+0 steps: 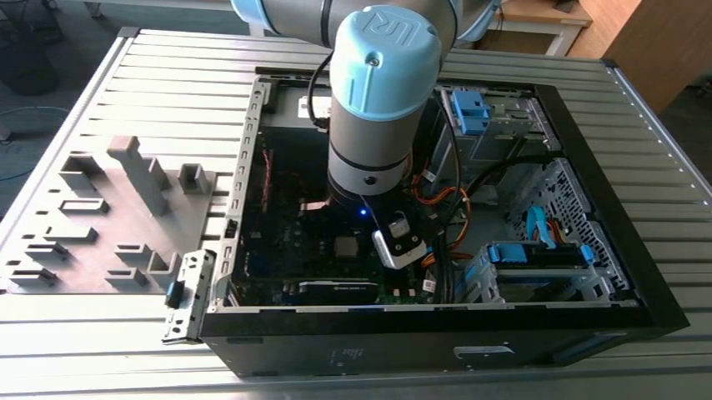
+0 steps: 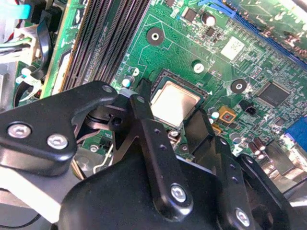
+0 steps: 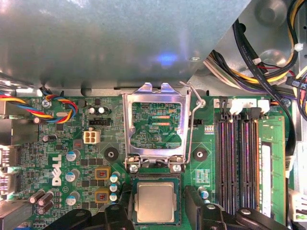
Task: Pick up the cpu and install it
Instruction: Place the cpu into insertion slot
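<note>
Hovering the gripper (image 3: 158, 196) low over the motherboard (image 3: 62, 139), I am seeing the cpu (image 3: 154, 202) lying flat and square in its socket, so I am judging it seated. The jaws are standing part open, with fingers (image 3: 125, 208) flanking the chip, just beside it and not touching, so nothing is being held. The metal retention frame (image 3: 154, 127) is standing flipped up beside the socket, leaving the chip uncovered. The computer case (image 1: 389, 346) is lying open-side up, letting the arm reach in from above.

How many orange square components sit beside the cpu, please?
2 orange components: one level with the cpu, one adjacent, nearer the socket frame; the hand may hide more.
</note>
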Controlling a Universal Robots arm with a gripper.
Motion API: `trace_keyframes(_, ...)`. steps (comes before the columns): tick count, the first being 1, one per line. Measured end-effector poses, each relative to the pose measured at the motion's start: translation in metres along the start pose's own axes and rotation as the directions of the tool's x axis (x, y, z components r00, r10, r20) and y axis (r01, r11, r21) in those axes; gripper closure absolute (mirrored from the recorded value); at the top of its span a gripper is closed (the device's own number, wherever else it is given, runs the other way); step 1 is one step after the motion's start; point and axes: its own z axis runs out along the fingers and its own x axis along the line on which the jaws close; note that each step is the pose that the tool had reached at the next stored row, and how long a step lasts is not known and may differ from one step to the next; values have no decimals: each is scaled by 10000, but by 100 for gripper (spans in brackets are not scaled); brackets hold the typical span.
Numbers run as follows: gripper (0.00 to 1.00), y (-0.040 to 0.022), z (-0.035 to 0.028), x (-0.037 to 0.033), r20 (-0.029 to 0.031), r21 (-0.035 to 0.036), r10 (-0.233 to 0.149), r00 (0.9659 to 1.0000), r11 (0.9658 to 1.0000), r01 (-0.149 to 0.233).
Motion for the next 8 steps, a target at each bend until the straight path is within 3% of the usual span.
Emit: trace_keyframes(8, 45, 1, 2, -3, 4, -6, -3, 10000, 10000, 3)
